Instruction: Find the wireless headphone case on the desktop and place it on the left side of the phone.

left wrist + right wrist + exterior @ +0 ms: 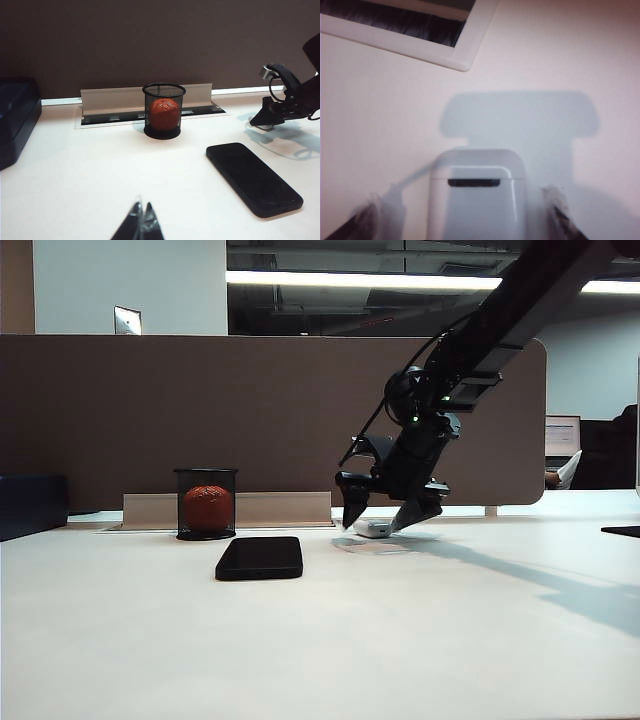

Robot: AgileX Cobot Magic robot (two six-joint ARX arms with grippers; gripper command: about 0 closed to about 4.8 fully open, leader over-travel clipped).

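Observation:
The white wireless headphone case [372, 529] lies on the white desktop [420, 640], right of the black phone [259, 558] and a little farther back. My right gripper [385, 518] is lowered over it, open. In the right wrist view the case [476, 200] sits between the two fingertips [559, 210], with a gap on each side and its dark slot facing the camera. My left gripper [142, 212] is shut and empty, hovering near the desk's front, well short of the phone [254, 177]. It does not show in the exterior view.
A black mesh cup [206, 505] holding an orange ball stands behind the phone to the left. A brown partition [250, 410] closes off the back, with a white-framed cable slot [420, 35] along its foot. A dark box [15, 120] sits at far left.

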